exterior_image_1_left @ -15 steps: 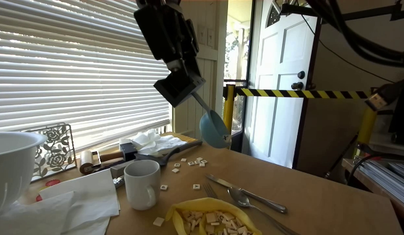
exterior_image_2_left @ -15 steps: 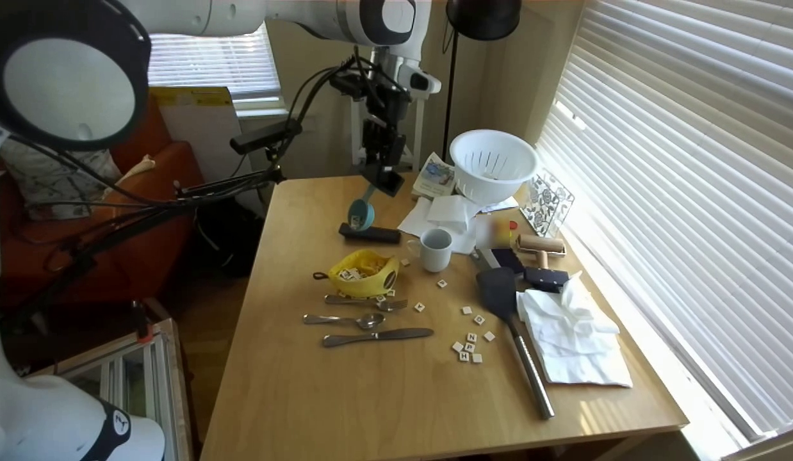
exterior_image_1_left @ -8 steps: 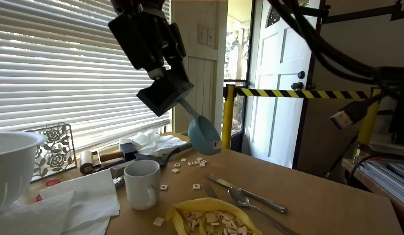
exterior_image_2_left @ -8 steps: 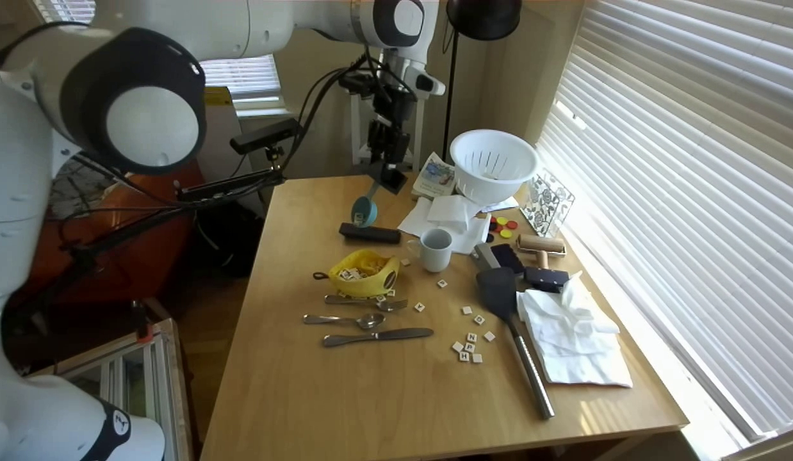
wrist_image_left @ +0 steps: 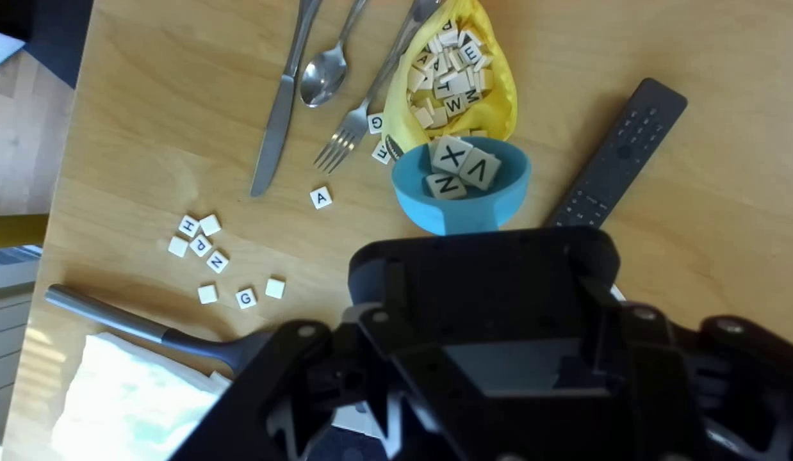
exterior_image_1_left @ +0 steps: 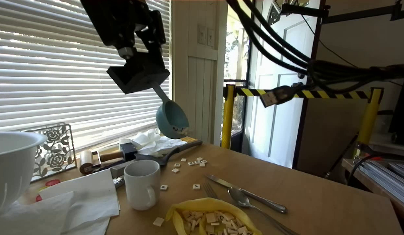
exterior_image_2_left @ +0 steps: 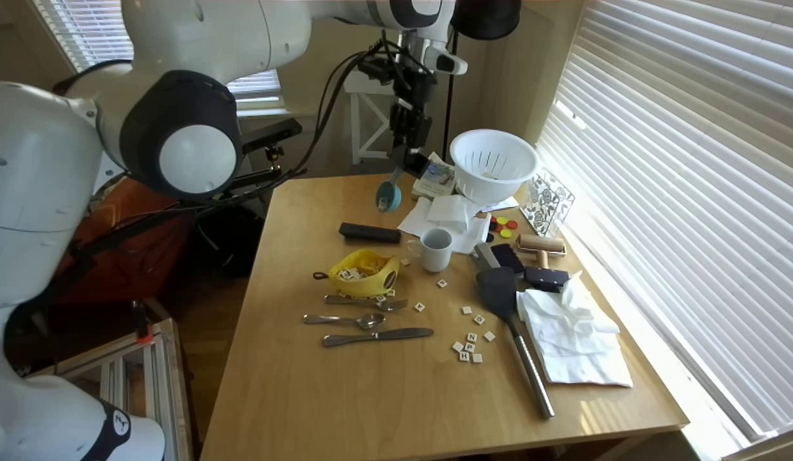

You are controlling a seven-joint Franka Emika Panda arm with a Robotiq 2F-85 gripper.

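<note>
White blinds (exterior_image_2_left: 685,192) glow with daylight along the right of the room in an exterior view, beside a pale wooden desk (exterior_image_2_left: 294,397); a white robot arm (exterior_image_2_left: 223,45) reaches over it from the left, and its hand (exterior_image_2_left: 409,160) is clamped on the handle of a blue scoop (exterior_image_2_left: 387,197); the scoop hangs tilted in the air above the far part of the desk, its bowl lower than the hand; in the wrist view I see letter tiles (wrist_image_left: 449,155) lying in that bowl, one of them showing an X; on the desk, nearer than the scoop, lies a black remote (exterior_image_2_left: 369,233); nearer again sits a yellow pouch (exterior_image_2_left: 364,288), open at the top, with many more tiles (exterior_image_2_left: 353,274) inside; just on its near side come a fork (exterior_image_2_left: 391,306), a spoon (exterior_image_2_left: 369,321) and a knife (exterior_image_2_left: 378,336), roughly parallel, their handles to the left; a white mug (exterior_image_2_left: 435,254) stands upright to the right of the pouch; loose tiles (exterior_image_2_left: 469,347) lie scattered nearer and farther right, with N, P and H readable; beyond the mug I make out sheets of paper (exterior_image_2_left: 446,211), then a book (exterior_image_2_left: 436,176) and a white colander (exterior_image_2_left: 486,192); down the right side of the desk are a wooden roller (exterior_image_2_left: 542,244), a long-handled spatula (exterior_image_2_left: 529,369) and a white cloth (exterior_image_2_left: 572,339), the spatula's handle pointing toward the near edge.
</note>
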